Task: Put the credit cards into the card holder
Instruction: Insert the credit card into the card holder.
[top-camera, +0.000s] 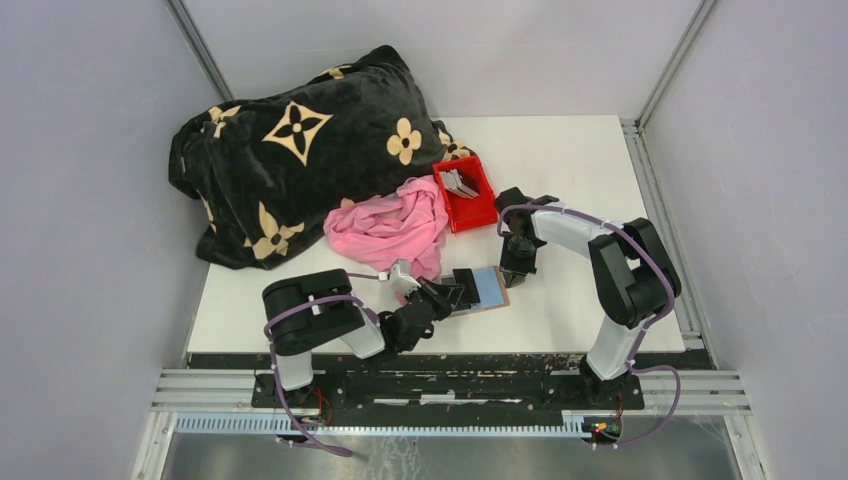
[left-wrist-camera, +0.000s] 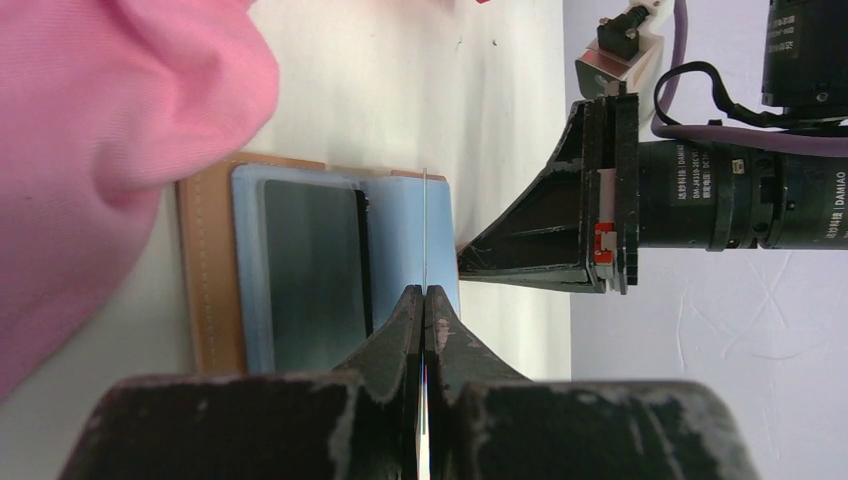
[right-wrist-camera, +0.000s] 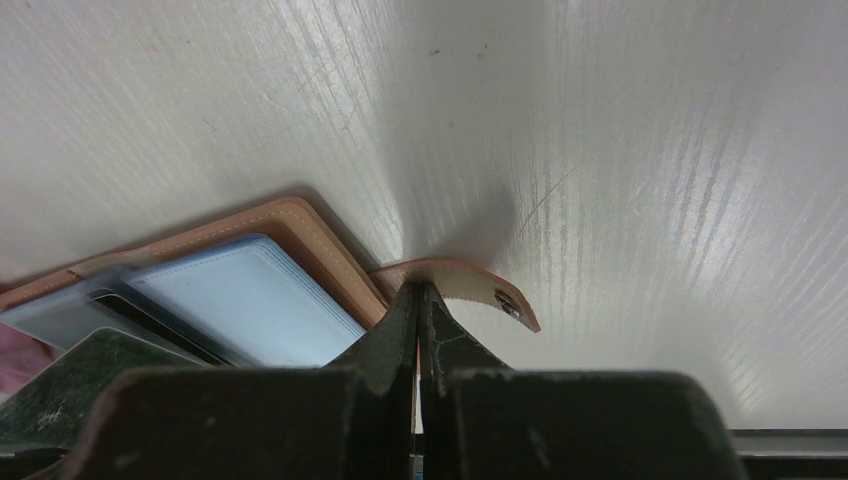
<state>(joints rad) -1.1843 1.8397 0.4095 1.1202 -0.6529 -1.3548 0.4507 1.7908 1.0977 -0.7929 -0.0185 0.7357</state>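
— What lies around the holder (top-camera: 490, 287)?
— It lies open on the table (top-camera: 570, 170), near the front edge. A pink cloth (top-camera: 385, 228) sits just beside it on the left, crowding its corner in the left wrist view. Behind it, a red bin (top-camera: 480, 212) holds more cards (top-camera: 458, 183). A black blanket (top-camera: 290, 150) fills the far left.
— And the arms?
— Both reach low toward the middle. The left gripper (left-wrist-camera: 424, 292) pinches a card (left-wrist-camera: 425, 225), seen edge-on over the blue slots. The right gripper (right-wrist-camera: 418, 292) is clamped on the tab (right-wrist-camera: 465, 278).
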